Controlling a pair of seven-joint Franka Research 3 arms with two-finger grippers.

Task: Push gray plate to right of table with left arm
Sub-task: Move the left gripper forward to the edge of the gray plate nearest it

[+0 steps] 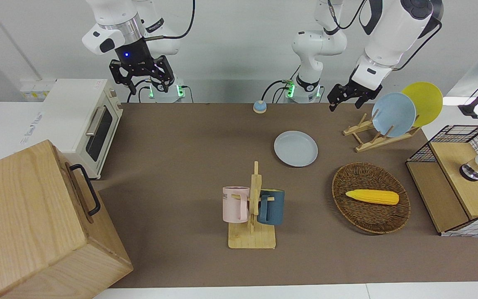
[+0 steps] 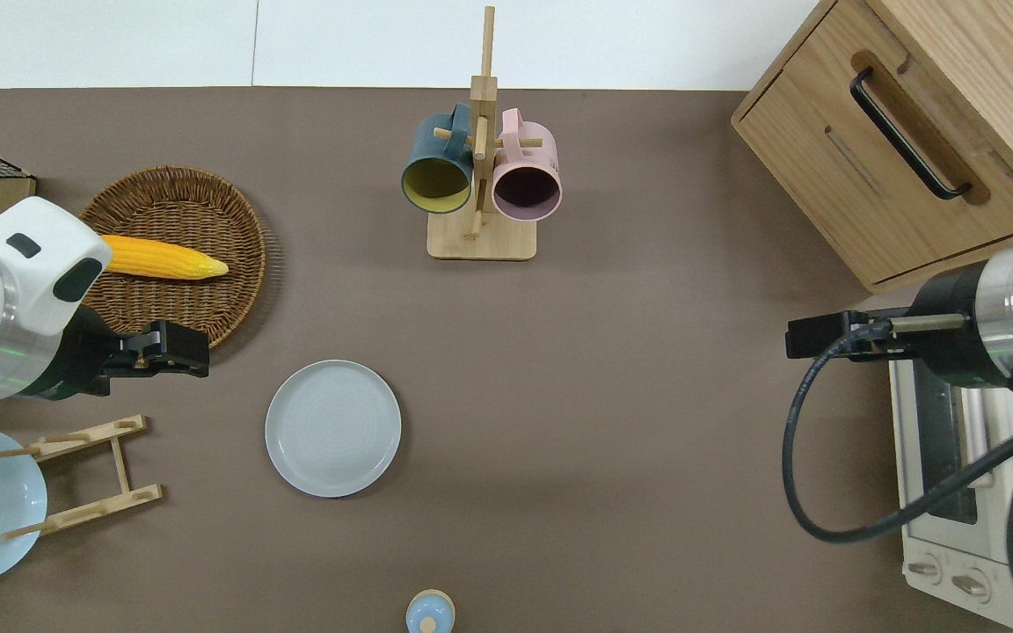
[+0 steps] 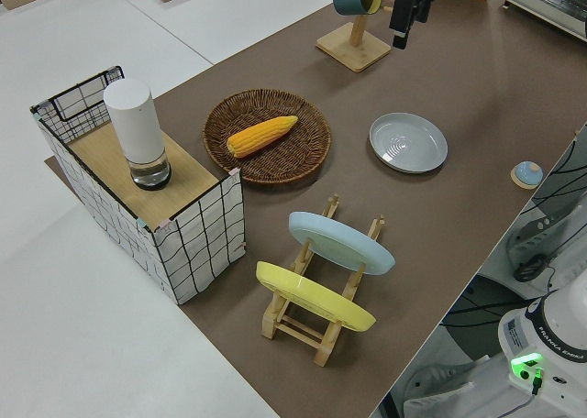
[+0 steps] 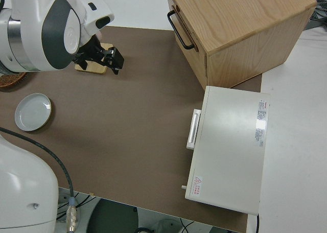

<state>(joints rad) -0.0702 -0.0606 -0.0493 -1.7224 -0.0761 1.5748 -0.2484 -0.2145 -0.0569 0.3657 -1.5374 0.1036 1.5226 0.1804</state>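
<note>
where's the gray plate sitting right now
The gray plate lies flat on the table, toward the left arm's end, nearer to the robots than the wicker basket and the mug rack, with the plate rack beside it.

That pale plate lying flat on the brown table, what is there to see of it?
The round pale gray plate is shallow, with a low raised rim, faint concentric rings inside and a slight blue tint. It looks smooth, like ceramic or plastic. It is empty and lies flat, right way up, on the brown table, roughly midway between the wicker basket and the wooden plate rack, a bit toward mid-table. Nothing else touches it; the left arm's black pincer is up in the air beside it.
</note>
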